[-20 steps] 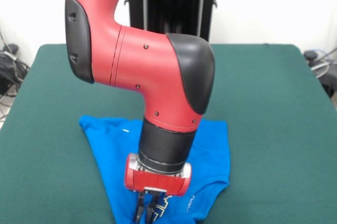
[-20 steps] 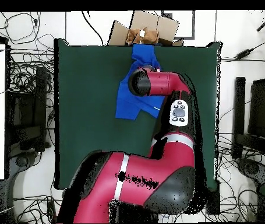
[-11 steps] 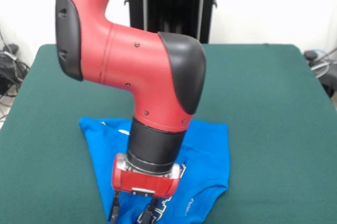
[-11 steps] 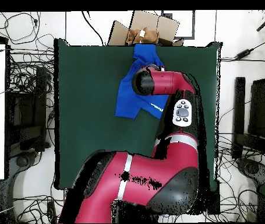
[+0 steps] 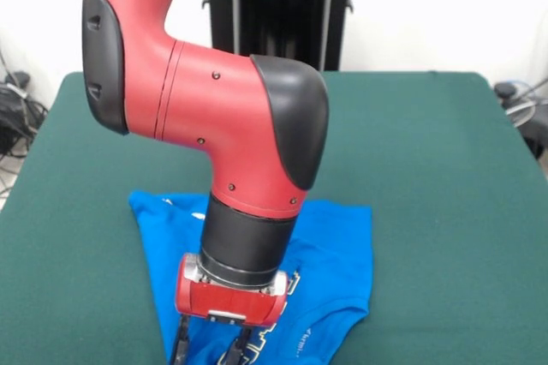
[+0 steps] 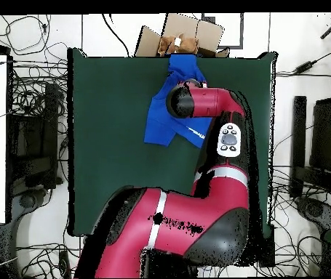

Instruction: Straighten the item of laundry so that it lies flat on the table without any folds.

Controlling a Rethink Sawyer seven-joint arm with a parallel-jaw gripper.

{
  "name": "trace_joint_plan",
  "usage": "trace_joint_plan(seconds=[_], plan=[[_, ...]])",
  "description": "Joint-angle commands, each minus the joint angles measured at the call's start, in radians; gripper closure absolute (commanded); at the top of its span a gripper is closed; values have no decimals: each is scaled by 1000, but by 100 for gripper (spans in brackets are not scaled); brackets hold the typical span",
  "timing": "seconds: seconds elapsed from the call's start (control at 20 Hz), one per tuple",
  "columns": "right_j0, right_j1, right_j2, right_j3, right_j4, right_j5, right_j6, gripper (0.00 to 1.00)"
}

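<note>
1. The claw hangs low with its fingers spread apart, gripping nothing.
2. Right beneath it lies the blue T-shirt, rumpled, on the green surface.
3. Judged step: releasing between tugs; next, regrasp a bunched edge.
</note>
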Motion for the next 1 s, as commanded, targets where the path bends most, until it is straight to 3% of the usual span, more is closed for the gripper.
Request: trace_joint_plan(seconds=[0.05, 0.6, 0.75, 1.0], plan=[[7, 158, 46, 54, -94, 25, -34, 0], [-1, 159, 65, 53, -119, 27, -76, 0], [-23, 133, 83, 103, -109, 60, -90, 0], [-65, 90, 95, 236, -36, 49, 39, 0]])
